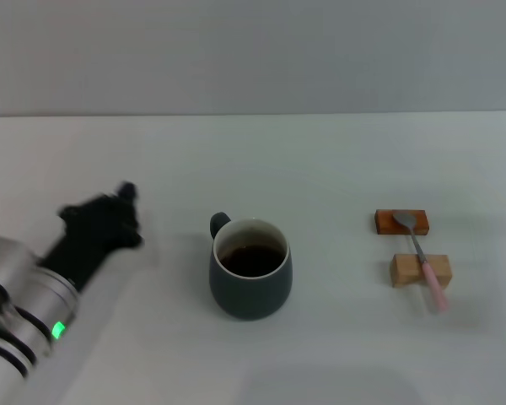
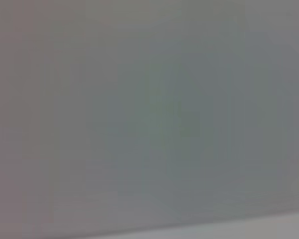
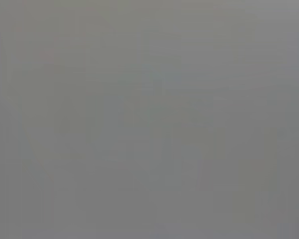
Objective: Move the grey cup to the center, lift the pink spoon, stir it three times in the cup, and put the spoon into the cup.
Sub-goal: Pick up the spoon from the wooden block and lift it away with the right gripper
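The grey cup stands upright near the middle of the white table, dark liquid inside, its small handle turned to the back left. The pink spoon lies to the right across two small wooden blocks, silver bowl on the far block, pink handle pointing toward me. My left gripper hovers at the left, a short way from the cup and apart from it. The right gripper is out of view. Both wrist views show only a plain grey surface.
The spoon rests on a reddish-brown block and a lighter block. The white table runs back to a grey wall.
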You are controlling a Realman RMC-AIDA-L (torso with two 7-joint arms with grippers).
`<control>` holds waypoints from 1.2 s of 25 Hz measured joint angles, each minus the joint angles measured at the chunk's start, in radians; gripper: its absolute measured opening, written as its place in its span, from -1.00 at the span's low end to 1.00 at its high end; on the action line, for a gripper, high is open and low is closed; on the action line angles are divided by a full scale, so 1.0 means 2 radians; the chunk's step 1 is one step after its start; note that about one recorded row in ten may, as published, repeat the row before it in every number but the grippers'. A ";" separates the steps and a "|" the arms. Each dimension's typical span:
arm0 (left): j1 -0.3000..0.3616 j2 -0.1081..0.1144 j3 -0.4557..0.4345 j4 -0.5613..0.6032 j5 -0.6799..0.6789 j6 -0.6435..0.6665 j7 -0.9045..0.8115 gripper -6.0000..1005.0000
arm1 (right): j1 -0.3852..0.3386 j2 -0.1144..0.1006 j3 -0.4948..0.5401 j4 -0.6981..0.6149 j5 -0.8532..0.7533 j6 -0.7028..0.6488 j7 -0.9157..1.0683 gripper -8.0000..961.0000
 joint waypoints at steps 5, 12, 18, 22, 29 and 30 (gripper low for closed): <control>-0.031 0.002 -0.096 -0.032 0.002 0.017 0.010 -0.99 | -0.044 0.002 -0.040 0.066 0.004 0.005 -0.022 0.46; -0.070 0.003 -0.200 -0.068 0.000 0.032 0.010 -0.99 | -0.130 0.001 -0.128 0.213 0.073 0.019 -0.160 0.46; -0.083 0.004 -0.231 -0.077 0.003 0.031 0.017 -0.99 | -0.165 -0.002 -0.218 0.287 0.151 0.020 -0.244 0.45; -0.106 0.004 -0.246 -0.109 0.002 0.032 0.023 -0.99 | -0.177 -0.004 -0.265 0.309 0.183 0.032 -0.253 0.45; -0.110 0.004 -0.266 -0.116 0.002 0.033 0.025 -0.99 | -0.191 -0.005 -0.304 0.320 0.192 0.047 -0.254 0.45; -0.110 0.004 -0.275 -0.116 0.002 0.035 0.025 -0.99 | -0.194 -0.005 -0.312 0.320 0.192 0.059 -0.257 0.45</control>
